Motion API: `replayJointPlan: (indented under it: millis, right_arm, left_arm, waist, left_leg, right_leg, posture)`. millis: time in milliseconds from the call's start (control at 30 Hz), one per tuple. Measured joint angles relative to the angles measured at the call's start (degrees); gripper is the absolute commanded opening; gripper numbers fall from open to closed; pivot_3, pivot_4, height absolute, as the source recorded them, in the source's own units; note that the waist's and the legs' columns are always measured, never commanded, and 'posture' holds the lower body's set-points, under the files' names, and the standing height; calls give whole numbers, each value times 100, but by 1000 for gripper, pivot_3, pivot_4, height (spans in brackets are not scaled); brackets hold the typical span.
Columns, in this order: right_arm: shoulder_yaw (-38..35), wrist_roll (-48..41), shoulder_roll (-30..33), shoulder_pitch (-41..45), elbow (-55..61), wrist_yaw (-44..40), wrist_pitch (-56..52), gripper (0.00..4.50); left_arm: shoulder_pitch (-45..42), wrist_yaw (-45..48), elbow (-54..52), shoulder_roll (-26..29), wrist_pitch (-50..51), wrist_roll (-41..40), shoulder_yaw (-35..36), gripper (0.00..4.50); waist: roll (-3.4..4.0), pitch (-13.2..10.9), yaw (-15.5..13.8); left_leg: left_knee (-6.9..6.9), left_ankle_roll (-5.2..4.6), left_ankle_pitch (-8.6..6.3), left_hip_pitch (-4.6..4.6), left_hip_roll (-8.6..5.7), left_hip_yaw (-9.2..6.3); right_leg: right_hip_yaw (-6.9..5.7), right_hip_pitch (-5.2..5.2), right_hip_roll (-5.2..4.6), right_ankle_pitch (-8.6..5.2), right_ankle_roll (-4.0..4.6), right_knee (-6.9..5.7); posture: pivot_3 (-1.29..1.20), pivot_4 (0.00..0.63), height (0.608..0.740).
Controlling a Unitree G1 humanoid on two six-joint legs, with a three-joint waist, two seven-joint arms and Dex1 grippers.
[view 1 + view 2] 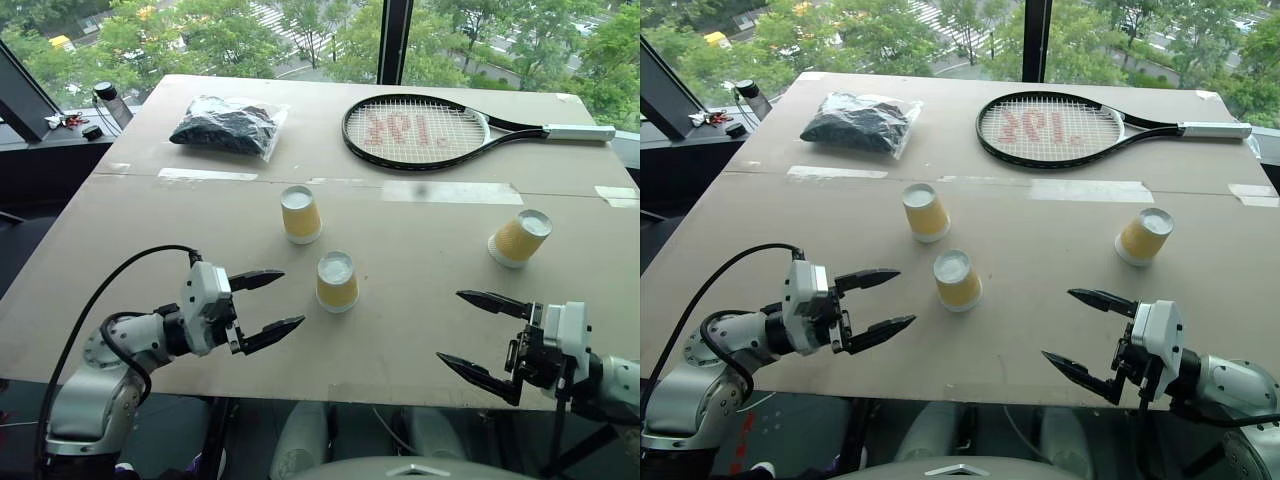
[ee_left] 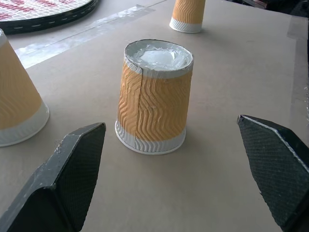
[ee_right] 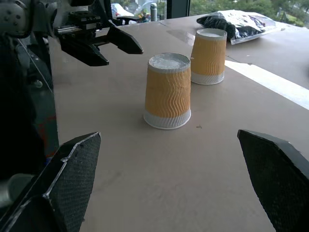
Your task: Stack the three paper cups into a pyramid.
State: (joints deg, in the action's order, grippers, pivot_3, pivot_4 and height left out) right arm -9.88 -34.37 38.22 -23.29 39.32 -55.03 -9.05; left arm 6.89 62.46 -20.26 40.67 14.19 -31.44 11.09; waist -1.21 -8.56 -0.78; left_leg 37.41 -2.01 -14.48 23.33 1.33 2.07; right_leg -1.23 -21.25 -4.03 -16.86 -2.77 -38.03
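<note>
Three yellow-orange ribbed paper cups stand upside down and apart on the brown table (image 1: 420, 330). The nearest cup (image 1: 337, 281) is in the middle, a second cup (image 1: 301, 214) stands just behind it to the left, and the third cup (image 1: 519, 238) is off to the right. My left gripper (image 1: 268, 303) is open, just left of the nearest cup (image 2: 154, 99), with nothing between its fingers. Near the front edge on the right, my right gripper (image 1: 485, 335) is also open and empty, facing the nearest cup (image 3: 168, 91) from some distance.
A tennis racket (image 1: 430, 130) lies at the back right of the table. A black item in a clear plastic bag (image 1: 226, 125) lies at the back left. Pale tape strips (image 1: 445, 191) run across the table's seam. Windows stand behind the table.
</note>
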Motion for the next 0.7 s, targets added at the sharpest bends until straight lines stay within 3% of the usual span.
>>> replayJointPlan:
  millis: [133, 400, 667, 700]
  right_arm:
    - [-11, -28, 79, 64, -11, -231, 115, 4481]
    - [2, -25, -23, 157, 77, 31, 95, 4481]
    - [45, 299, -356, -403, 272, 427, 251, 4481]
    - [38, 313, -371, -455, 305, 438, 289, 4498]
  left_arm:
    - [-461, 110, 289, -4, -100, 112, -279, 4500]
    - [-1393, 212, 988, -317, -299, 495, -986, 4500]
    - [-2184, 347, 1582, -571, -498, 876, -1512, 4500]
    - [-2216, 361, 1638, -593, -504, 889, -1567, 4251]
  waist:
    - [0, -1, 4]
    - [-1, -2, -11]
    - [0, -1, -1]
    - [0, -1, 6]
  left_leg:
    - [-6, -1, -1, -45, 0, 0]
    - [-2, -2, -2, -49, -2, -9]
    - [-2, -2, -1, -49, -2, -9]
    - [-2, -2, -1, -50, -2, -8]
  right_leg:
    - [-10, 43, 0, -1, 0, 6]
    - [-15, 55, -1, -1, 0, 6]
    - [-22, 54, 0, -1, 0, 5]
    - [-24, 54, 0, -1, 0, 5]
  posture:
    - [0, 150, 740]
    - [0, 150, 740]
    - [0, 150, 740]
    - [0, 150, 740]
